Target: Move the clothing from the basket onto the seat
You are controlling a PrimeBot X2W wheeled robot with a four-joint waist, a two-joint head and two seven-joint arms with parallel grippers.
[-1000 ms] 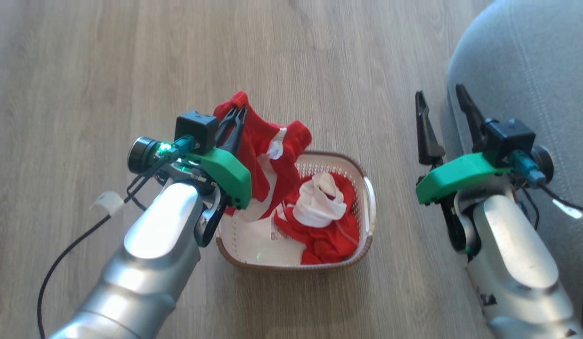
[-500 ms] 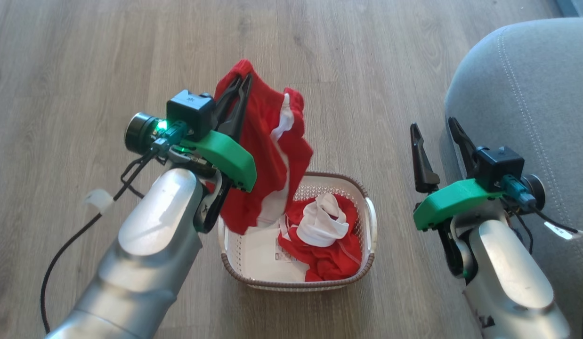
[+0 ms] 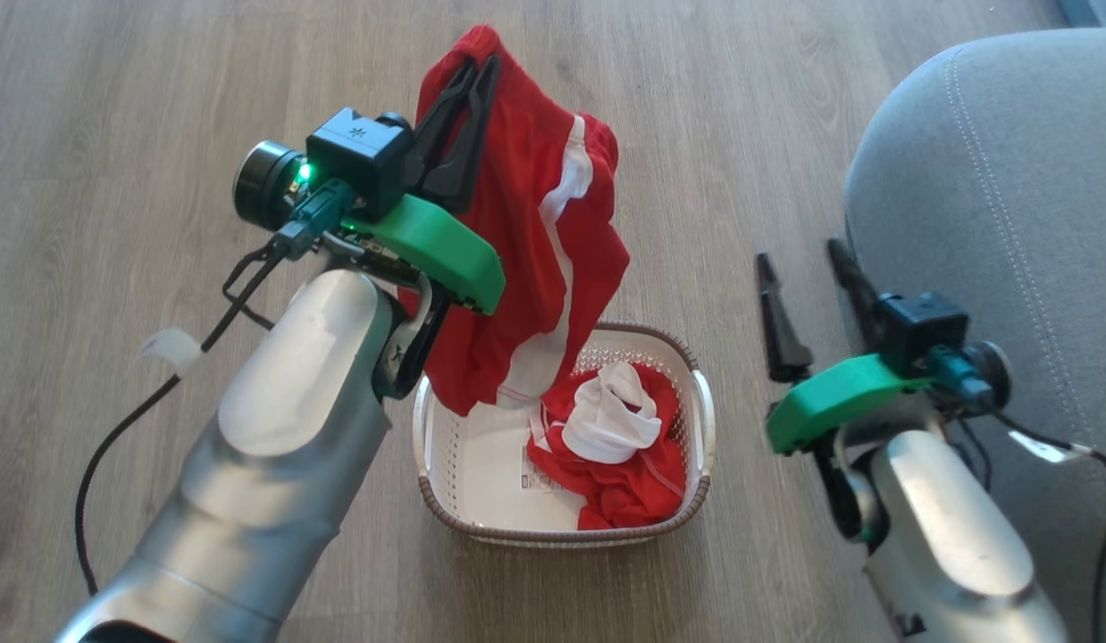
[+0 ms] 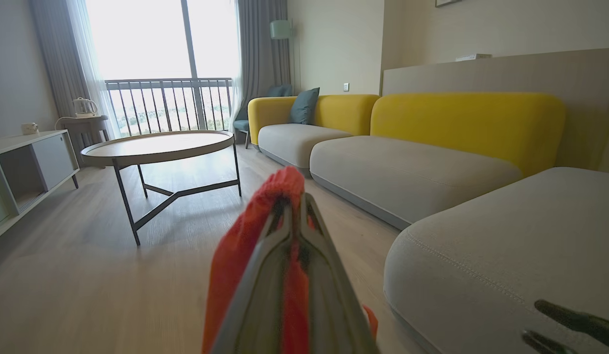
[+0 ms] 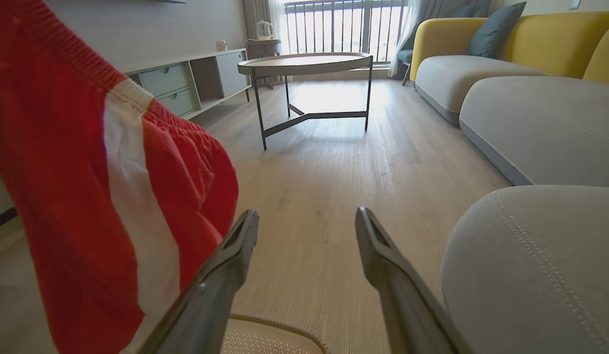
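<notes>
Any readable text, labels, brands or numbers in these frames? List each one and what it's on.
No text here can be read.
Sticker on the floor of the basket: printed lines, too small and blurred to read.
Black camera block: small white emblem, no legible letters.
White tag on the cable: too blurred to tell whether anything is printed on it.

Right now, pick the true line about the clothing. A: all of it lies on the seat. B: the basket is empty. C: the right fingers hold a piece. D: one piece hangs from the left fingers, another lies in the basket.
D: the left fingers pinch a red garment above the basket, and a second garment lies inside it.
</notes>
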